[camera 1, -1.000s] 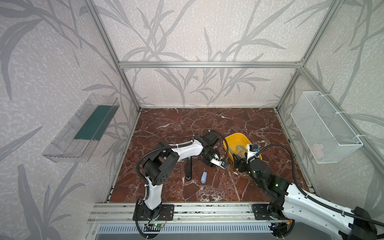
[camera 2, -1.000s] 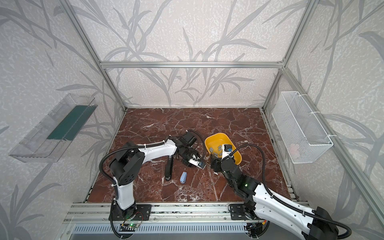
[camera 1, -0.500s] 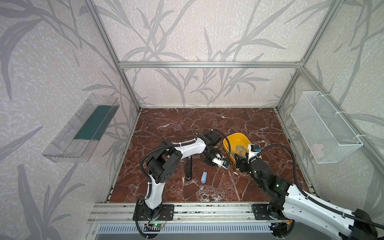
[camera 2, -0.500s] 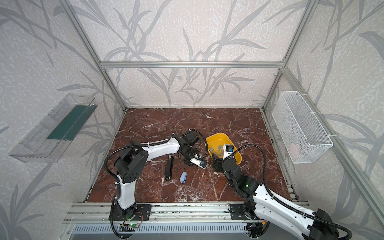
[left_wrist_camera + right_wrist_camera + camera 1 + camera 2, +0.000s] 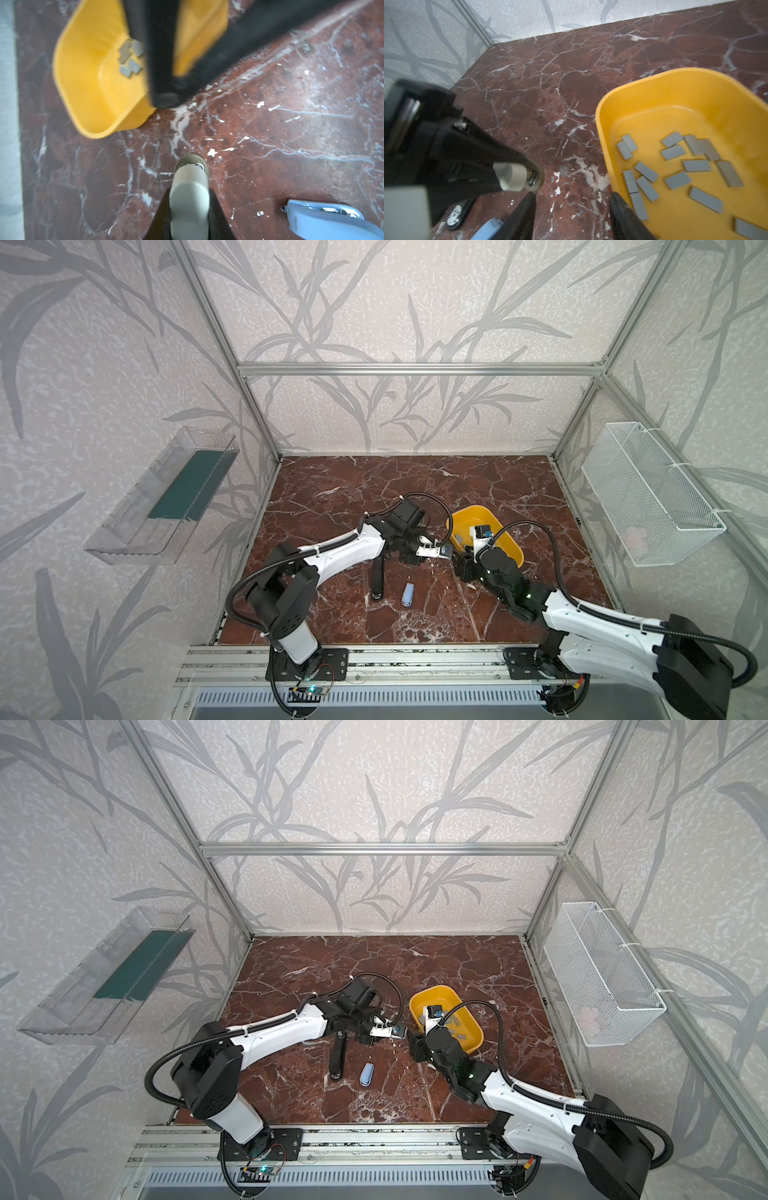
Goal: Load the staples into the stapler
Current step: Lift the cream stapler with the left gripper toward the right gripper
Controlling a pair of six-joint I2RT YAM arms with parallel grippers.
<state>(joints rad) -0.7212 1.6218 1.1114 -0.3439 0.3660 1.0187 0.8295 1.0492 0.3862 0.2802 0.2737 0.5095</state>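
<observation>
Yellow tub [image 5: 486, 512]: smooth plastic, rounded rectangle, right of centre in both top views, on veined red-brown marble [image 5: 332, 489].
Staples [image 5: 677, 180]: short flat matte-grey strips, loose on the tub's bottom, some overlapping.
Wire basket [image 5: 648, 497]: white mesh, right edge; pale contents unclear.
Clear tray [image 5: 137, 522]: left edge, holding a dark green sheet [image 5: 187, 485].
Black stapler [image 5: 377, 576]: long, slim, centre; pale blue stapler [image 5: 408, 594] just beside it, shorter.
Left gripper [image 5: 190, 164]: closed on a whitish rounded thing, near the tub.
Right gripper [image 5: 572, 196]: fingers apart, by the tub's rim.

A yellow tub [image 5: 654, 93] sits just beside the right gripper [image 5: 573, 209]. A wire basket [image 5: 602, 977] hangs well to its right, a clear shelf [image 5: 104, 986] far left.
</observation>
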